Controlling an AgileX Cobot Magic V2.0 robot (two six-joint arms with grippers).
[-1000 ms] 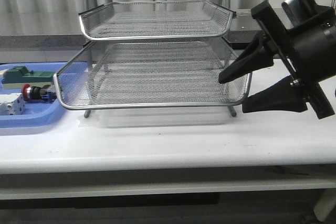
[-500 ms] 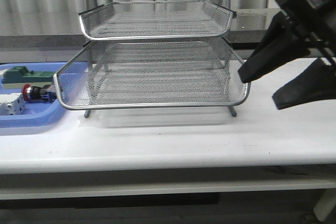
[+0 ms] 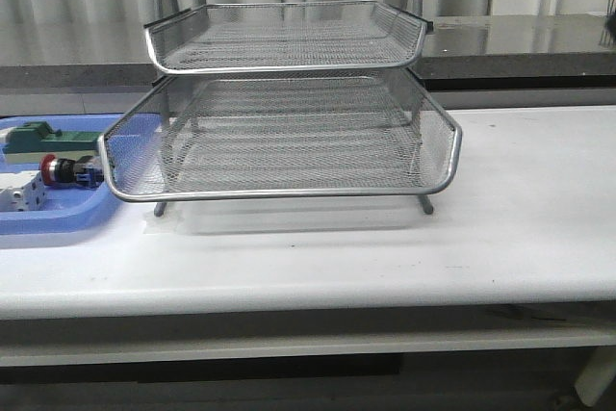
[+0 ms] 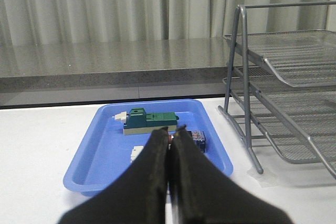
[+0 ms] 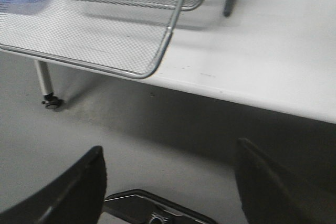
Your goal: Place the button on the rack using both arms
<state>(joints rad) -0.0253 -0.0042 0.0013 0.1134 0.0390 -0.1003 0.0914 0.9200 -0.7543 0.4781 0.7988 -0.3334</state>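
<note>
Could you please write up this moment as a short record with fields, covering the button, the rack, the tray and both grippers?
button: lying on its side in the blue tray, red head toward the white block
rack: standing on the table, visible tiers hold nothing
blue tray: beside the rack; also holds a green block and a white block
left gripper: shut, holding nothing, short of the tray
right gripper: open, holding nothing, off the table edge, floor below
task state: button not yet picked up
</note>
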